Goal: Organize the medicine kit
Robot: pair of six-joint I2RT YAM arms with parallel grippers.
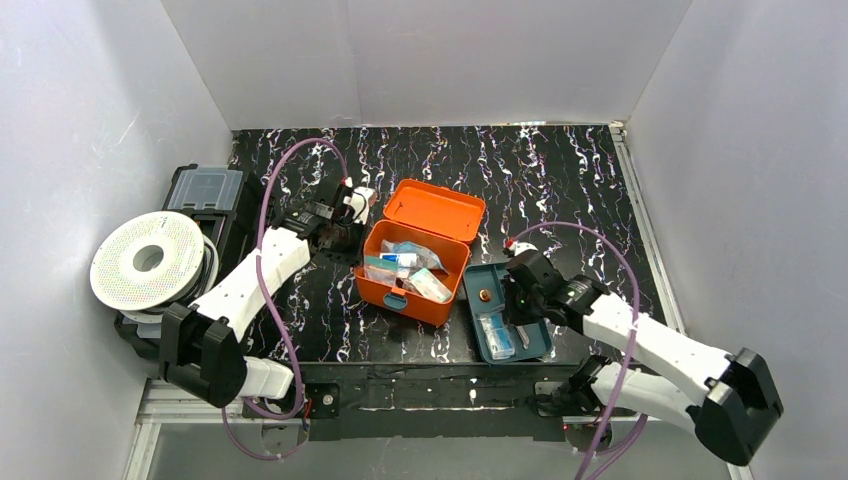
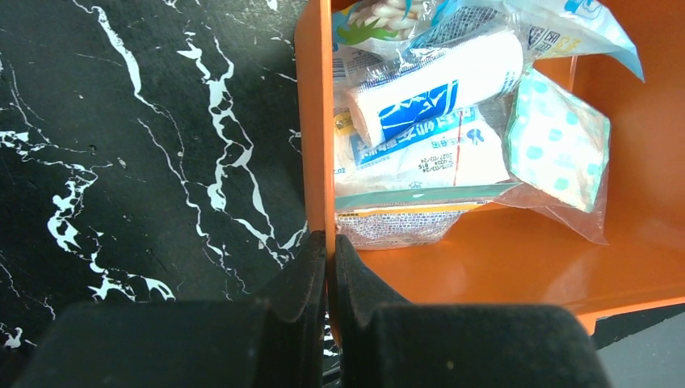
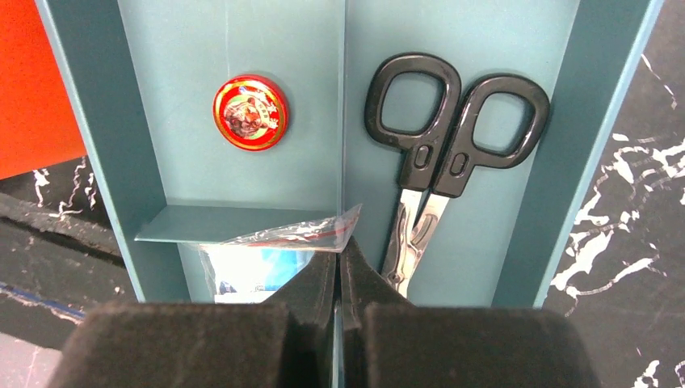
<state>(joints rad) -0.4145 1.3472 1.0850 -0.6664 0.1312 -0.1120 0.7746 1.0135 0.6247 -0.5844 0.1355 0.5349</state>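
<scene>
Black marbled table (image 1: 560, 180) is carrying the orange medicine kit (image 1: 440, 305), lid open, mid-table. Teal tray (image 1: 485, 275) is sitting just beside its right. Black case (image 1: 205, 188) is sitting at the left edge.

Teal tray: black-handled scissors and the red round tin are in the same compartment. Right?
No. A divider wall stands between them: the scissors and the red round tin lie in neighbouring compartments of the teal tray. Right wrist view shows it.

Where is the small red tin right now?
In the right wrist view, the red tin lies in the upper-left compartment of the teal tray, across the divider from the scissors, beyond the clear packet; the tray sits right of the medicine kit.
</scene>
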